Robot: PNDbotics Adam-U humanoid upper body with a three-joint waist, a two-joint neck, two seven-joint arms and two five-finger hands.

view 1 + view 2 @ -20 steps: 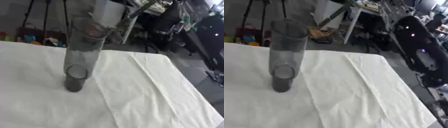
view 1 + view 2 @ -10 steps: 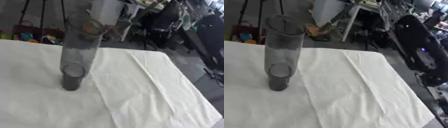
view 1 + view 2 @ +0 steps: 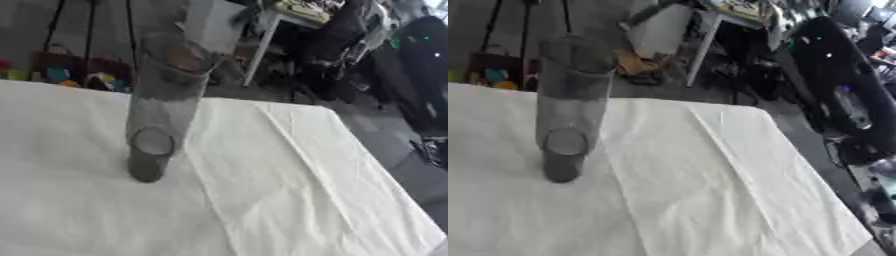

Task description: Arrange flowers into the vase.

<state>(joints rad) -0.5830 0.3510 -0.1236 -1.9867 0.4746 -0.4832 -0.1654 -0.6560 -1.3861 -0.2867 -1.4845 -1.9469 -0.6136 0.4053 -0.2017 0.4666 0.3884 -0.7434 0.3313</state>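
White cloth covers the counter (image 3: 289,200), the empty glass vase (image 3: 162,107) upright at its left — a robot hand visible at the upper right — tall enough to tip if nudged.

Even, soft daylight brightens the white tablecloth (image 3: 289,190); the clear vase (image 3: 162,110) is motion-blurred, with dim, smeared clutter behind it.

Two head-mounted eyes angled down, close over the same vase (image 3: 162,110) and white tablecloth (image 3: 289,190).
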